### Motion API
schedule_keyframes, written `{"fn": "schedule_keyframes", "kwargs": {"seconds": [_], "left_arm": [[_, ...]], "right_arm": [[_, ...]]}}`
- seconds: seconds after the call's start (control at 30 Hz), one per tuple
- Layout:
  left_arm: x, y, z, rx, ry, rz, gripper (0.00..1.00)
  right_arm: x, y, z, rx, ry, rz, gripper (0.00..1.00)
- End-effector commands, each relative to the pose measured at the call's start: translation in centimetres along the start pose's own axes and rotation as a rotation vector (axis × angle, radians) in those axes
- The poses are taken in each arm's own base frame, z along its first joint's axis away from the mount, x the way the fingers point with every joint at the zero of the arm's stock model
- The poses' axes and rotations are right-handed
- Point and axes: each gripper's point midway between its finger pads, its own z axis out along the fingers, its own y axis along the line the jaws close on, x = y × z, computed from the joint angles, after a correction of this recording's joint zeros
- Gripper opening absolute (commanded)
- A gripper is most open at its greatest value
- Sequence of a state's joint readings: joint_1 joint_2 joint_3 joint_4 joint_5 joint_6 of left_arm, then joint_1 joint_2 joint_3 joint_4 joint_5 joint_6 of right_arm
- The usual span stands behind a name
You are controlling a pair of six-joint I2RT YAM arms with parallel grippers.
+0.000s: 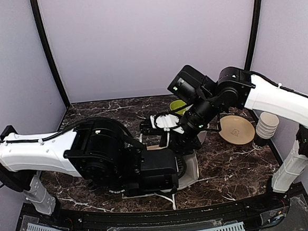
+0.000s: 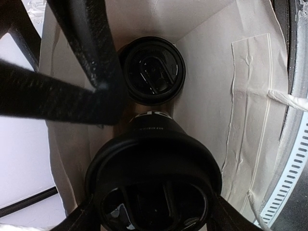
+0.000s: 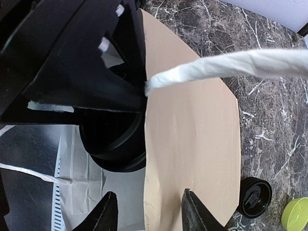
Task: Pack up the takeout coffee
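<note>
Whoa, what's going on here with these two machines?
Two robot arms are packing takeout coffee. The left hand grips a lidded black coffee cup inside the mouth of a paper bag, above a second cup already standing at the bottom. The right hand is at the bag's rim, its fingers apart on either side of the bag wall.

Inside the paper bag, the far cup occupies the back corner. The near cup, clamped by the left gripper, fills the front. Clearance exists only along the creased side wall. At upper left, black bars, probably part of the right gripper, cross the mouth.
</note>
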State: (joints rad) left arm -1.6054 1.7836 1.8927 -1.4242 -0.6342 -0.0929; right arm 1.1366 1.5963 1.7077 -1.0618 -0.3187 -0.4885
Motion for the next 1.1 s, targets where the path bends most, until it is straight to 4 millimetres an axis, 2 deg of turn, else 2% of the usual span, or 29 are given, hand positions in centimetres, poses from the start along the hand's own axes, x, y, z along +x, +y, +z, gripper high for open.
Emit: {"fn": "schedule_keyframes", "kwargs": {"seconds": [0.0,0.17,0.33,0.47,0.63,0.93,1.07], "left_arm": [[0.6,0.7,-0.1,-0.068,0.024,0.003,0.35],[1.6,0.2,1.7,-0.139,0.082,0.001,0.35],[2.1,1.6,1.5,-0.221,0.07,-0.039,0.35],[2.6,1.7,1.7,-0.235,0.07,-0.061,0.35],[3.1,0.8,3.2,-0.225,0.052,-0.052,0.35],[3.9,1.9,3.9,-0.263,-0.027,-0.116,0.35],[4.2,2.4,4.2,-0.287,-0.047,-0.125,0.35]], "right_arm": [[-1.0,0.6,-0.9,-0.011,-0.053,-0.013,0.45],[-1.1,0.7,-1.0,-0.011,-0.061,-0.015,0.43],[-1.0,0.9,-1.0,-0.02,-0.059,-0.016,0.36],[-0.8,0.9,-0.6,-0.025,-0.053,-0.015,0.33],[-0.7,0.7,0.0,-0.033,-0.045,-0.012,0.27],[-0.6,0.4,0.6,-0.036,-0.032,-0.001,0.22],[-0.7,0.4,0.7,-0.047,-0.032,0.006,0.17]]}}
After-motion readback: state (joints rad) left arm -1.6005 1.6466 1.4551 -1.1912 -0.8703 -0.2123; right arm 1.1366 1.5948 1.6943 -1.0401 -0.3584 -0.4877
